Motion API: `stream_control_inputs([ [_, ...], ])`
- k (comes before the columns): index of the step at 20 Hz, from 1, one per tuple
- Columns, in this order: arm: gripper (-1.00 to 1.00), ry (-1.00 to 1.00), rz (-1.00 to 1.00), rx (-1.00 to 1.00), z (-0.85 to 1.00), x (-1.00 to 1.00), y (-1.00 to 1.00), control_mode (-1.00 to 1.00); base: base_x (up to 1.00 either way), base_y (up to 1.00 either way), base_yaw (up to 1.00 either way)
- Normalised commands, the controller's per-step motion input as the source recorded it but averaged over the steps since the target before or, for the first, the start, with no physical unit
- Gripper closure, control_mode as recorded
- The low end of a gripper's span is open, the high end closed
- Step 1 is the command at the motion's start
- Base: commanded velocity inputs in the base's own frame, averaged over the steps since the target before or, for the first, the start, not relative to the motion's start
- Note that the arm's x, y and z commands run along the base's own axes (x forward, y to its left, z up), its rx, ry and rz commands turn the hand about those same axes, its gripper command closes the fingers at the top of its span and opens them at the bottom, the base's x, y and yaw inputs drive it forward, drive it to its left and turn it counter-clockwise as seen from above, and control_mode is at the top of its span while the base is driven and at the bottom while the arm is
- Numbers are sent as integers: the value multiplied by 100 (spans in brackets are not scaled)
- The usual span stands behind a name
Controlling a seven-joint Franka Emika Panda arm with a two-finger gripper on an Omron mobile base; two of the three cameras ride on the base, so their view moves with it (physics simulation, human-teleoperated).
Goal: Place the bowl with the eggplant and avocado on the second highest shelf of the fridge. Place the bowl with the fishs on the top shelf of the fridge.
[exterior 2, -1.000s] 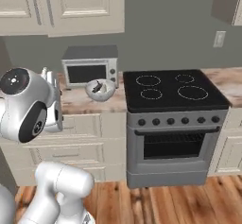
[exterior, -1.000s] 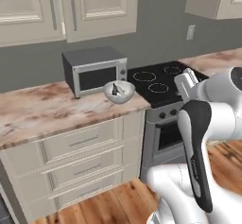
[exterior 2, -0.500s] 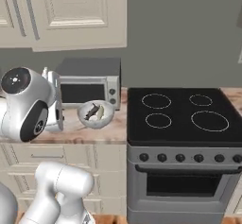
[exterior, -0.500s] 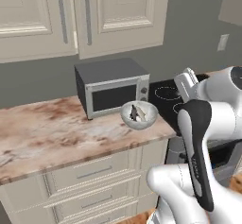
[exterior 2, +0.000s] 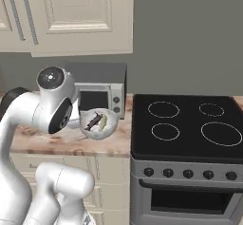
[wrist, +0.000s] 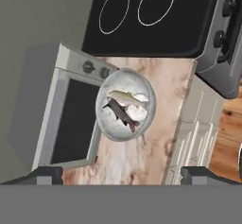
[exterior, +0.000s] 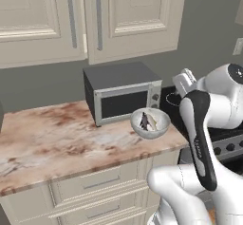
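Note:
The bowl with the fishs (exterior: 150, 123) (exterior 2: 98, 123) (wrist: 125, 105) is a grey-white mottled bowl on the marble counter, just in front of the microwave and near the stove's edge. Inside lie a dark grey fish (wrist: 122, 113) and a pale yellowish fish (wrist: 127, 97), side by side. My gripper (wrist: 124, 175) hangs well above the bowl, looking down on it. Its two dark fingertips stand far apart, open, with nothing between them. The fridge and the bowl with the eggplant and avocado are out of view.
A grey microwave (exterior: 123, 96) (exterior 2: 99, 96) (wrist: 56, 119) stands behind the bowl. A black cooktop stove (exterior 2: 190, 129) (wrist: 151, 20) adjoins the counter (exterior: 57, 138) on the right. Cream wall cabinets (exterior: 95, 20) hang above, and drawers (exterior: 95, 191) sit below.
The whole picture has shifted: the base has driven closer to the counter, so bowl and microwave look larger. The bowl has not moved on the counter. The gripper stays open.

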Motion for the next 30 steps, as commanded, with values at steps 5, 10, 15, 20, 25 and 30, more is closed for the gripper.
stream_control_inputs([
  [5,-100,24,34,0,-92,85,-52,-100,0,0,0],
  [10,-100,24,29,0,-68,83,-48,-100,0,0,0],
  [15,-100,4,10,0,-42,47,-19,-100,0,0,0],
  [20,-100,0,6,-7,-71,16,0,-100,0,0,0],
  [25,-100,0,4,-4,-56,35,0,-100,0,0,0],
  [30,-100,0,1,-2,-47,45,0,-100,0,0,0],
])
